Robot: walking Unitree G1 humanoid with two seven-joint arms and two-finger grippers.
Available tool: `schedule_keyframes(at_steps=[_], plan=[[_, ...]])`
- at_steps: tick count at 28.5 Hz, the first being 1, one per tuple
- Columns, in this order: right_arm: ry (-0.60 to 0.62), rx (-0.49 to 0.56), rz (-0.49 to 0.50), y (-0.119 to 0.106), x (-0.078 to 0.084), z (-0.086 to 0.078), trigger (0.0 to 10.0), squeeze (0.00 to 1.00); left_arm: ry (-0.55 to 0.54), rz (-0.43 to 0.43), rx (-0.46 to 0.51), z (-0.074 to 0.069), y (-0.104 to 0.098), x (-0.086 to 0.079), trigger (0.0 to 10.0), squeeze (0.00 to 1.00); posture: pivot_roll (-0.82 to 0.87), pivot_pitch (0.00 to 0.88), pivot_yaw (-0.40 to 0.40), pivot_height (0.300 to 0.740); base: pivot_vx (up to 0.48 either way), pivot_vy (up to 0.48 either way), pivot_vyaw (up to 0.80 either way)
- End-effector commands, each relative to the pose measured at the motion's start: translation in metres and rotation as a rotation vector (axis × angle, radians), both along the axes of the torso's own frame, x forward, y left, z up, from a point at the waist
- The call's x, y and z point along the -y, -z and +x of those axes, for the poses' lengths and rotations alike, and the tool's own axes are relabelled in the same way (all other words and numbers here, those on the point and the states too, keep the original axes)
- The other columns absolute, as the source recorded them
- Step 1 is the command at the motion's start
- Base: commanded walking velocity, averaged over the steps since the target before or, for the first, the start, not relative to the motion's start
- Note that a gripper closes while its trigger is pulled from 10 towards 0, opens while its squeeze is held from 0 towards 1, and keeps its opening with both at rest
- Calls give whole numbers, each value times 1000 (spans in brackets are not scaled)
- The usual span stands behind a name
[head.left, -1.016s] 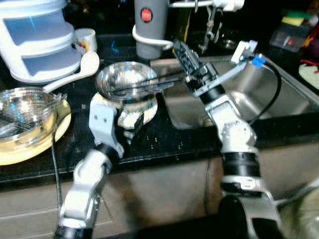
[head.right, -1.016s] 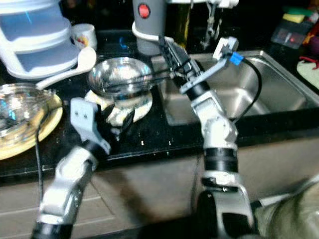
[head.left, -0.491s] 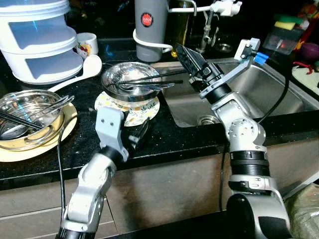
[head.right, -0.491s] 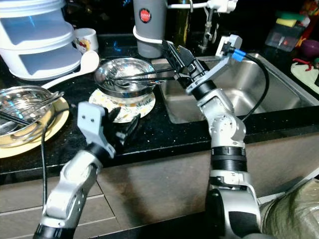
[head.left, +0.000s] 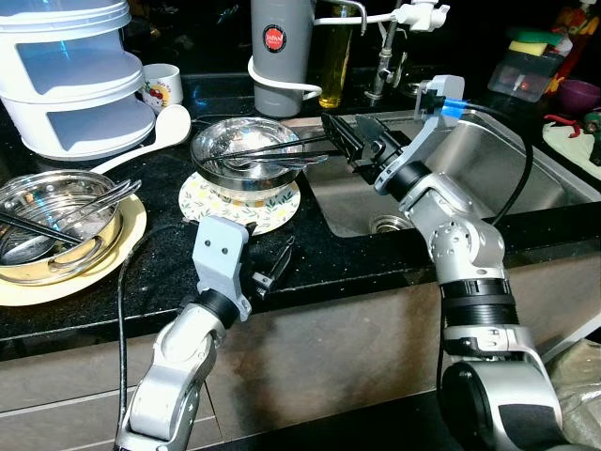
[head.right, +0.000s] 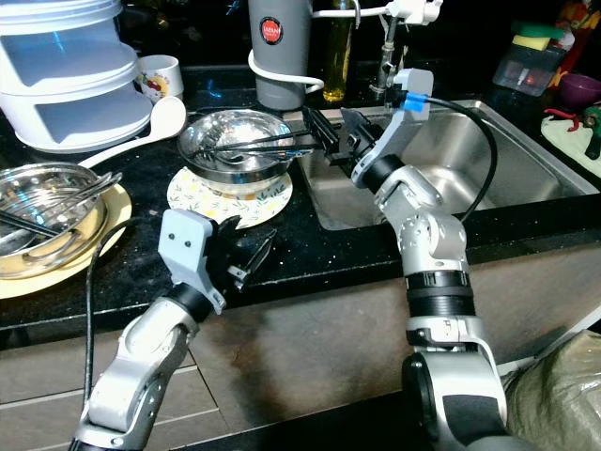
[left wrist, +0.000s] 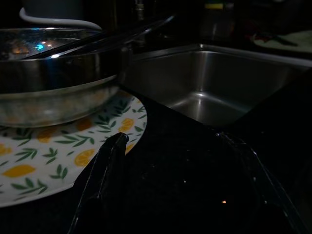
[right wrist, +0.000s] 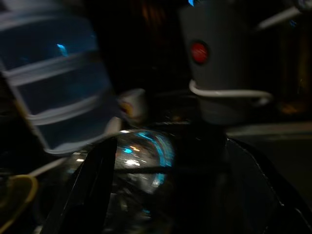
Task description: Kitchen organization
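Beside the sink (head.left: 526,178), on the black desk (head.left: 310,254), most of the work seems not yet done. A steel bowl (head.left: 246,155) with chopsticks (head.left: 282,146) and other cutlery across it stands on a flowered plate (head.left: 239,202), just at the sink's near corner. Farther from the sink, a second bowl (head.left: 52,211) full of cutlery sits on a yellow plate (head.left: 84,268). Behind them, away from the sink, stand a white stacked container (head.left: 70,75), a mug (head.left: 161,85), a white ladle (head.left: 155,132) and a grey kettle (head.left: 280,47).

The right pincer (head.left: 349,143) hangs over the sink's corner nearest the steel bowl, its fingers spread wide and holding nothing; the tips reach to the ends of the chopsticks, but I cannot tell if they touch. In the right wrist view the bowl and kettle lie between the two dark fingers (right wrist: 92,185).

The left pincer (head.left: 268,272) rests low at the desk's front edge, on the bowl's side of the sink, also open wide and empty, pointing at the flowered plate.

I judge the organization is at an early stage: nothing lies in the sink, both bowls are full. Probably the chopsticks come first, and then the rest.
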State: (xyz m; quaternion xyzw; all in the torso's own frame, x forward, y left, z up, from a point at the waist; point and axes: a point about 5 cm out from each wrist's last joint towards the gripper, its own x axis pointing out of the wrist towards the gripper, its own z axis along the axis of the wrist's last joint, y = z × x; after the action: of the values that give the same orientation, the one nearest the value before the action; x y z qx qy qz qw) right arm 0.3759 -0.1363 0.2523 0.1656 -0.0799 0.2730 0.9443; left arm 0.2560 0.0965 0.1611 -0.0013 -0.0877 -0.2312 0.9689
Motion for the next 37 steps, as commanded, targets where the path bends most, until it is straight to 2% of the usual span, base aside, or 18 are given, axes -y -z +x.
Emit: schedule_keyframes(at_steps=[1, 2, 5, 8, 15, 19, 26, 37], plan=[[68, -48, -22, 5, 7, 5, 10000, 0, -37, 41, 50, 0, -8, -2, 10000, 0, 66, 19, -71, 732, 0, 0, 0], [68, -48, -22, 5, 7, 5, 10000, 0, -37, 41, 50, 0, -8, -2, 10000, 0, 66, 19, -71, 732, 0, 0, 0], [122, -133, -25, 16, 11, 10, 10000, 0, -72, 53, 129, 3, -25, -2, 10000, 0, 68, 18, -74, 732, 0, 0, 0], [126, -185, 21, 20, 13, 12, 10000, 0, -65, 69, 174, 3, -36, 0, 10000, 0, 66, 15, -74, 732, 0, 0, 0], [79, -219, 182, 14, 11, 13, 10000, 0, -52, 86, 170, 4, -34, 4, 10000, 0, 60, 7, -71, 732, 0, 0, 0], [71, -229, 199, 13, 10, 14, 10000, 0, -47, 89, 168, 4, -33, 6, 10000, 0, 60, 6, -71, 732, 0, 0, 0], [50, -314, 204, 21, -1, 13, 10000, 0, -38, 106, 172, 4, -33, 8, 10000, 0, 59, 10, -73, 732, 0, 0, 0], [40, -321, 241, 20, -13, 14, 10000, 0, -38, 111, 177, 4, -34, 9, 10000, 0, 61, 18, -72, 732, 0, 0, 0]])
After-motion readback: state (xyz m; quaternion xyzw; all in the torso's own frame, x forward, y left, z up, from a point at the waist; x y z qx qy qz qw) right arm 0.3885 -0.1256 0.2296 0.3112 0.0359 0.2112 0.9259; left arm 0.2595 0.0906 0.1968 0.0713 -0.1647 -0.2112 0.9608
